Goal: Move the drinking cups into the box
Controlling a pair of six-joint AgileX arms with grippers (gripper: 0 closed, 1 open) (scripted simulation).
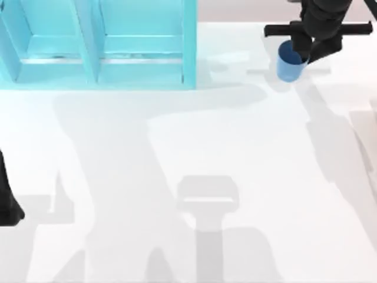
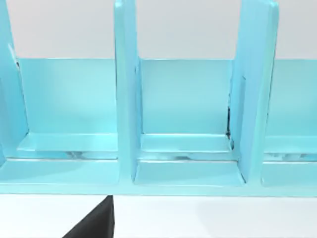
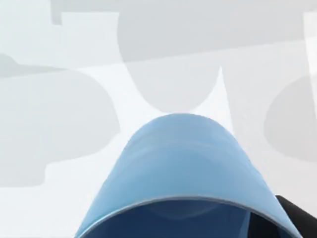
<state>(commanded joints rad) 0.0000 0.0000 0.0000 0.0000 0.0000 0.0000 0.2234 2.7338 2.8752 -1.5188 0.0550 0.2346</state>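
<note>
A bright blue drinking cup [image 1: 288,69] hangs at the far right of the table, a little to the right of the box. My right gripper [image 1: 302,49] is shut on its rim from above. The right wrist view looks down the cup's side [image 3: 185,158], with one dark finger [image 3: 298,219] against its rim and the white table below. The box [image 1: 189,44] is a light cyan open case with upright dividers, at the far left and middle. In the left wrist view the box [image 2: 126,99] shows its compartments. My left arm [image 1: 8,203] is parked at the table's left edge.
Broad grey shadows of the arms lie across the white table [image 1: 194,153]. The box's compartments [image 2: 185,99] hold nothing that I can see. A dark part of the left arm [image 2: 94,223] shows in front of the box.
</note>
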